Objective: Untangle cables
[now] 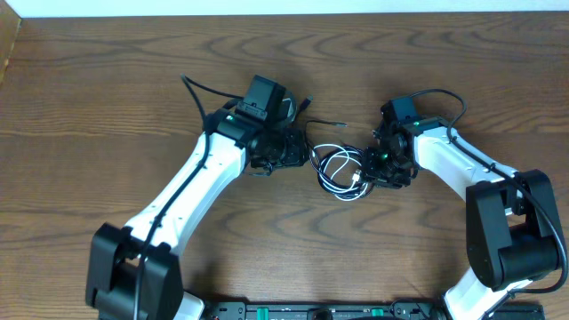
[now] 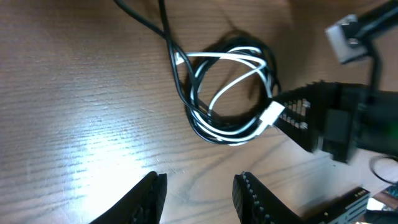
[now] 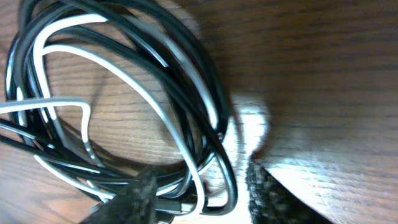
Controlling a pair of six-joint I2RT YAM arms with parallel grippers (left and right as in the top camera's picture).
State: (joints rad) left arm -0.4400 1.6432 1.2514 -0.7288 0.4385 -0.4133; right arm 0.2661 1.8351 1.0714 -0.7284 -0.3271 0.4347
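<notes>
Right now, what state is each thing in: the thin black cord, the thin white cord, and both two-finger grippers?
Thin black cord: coiled, tangled through the white cord's loops.
Thin white cord: looped inside the same coil, connector at its edge.
Left gripper: open, empty, short of the coil.
Right gripper: open, fingers straddling the coil's rim.

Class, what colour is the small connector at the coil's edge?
White; small rectangular connector, clearest from the left wrist.
</notes>
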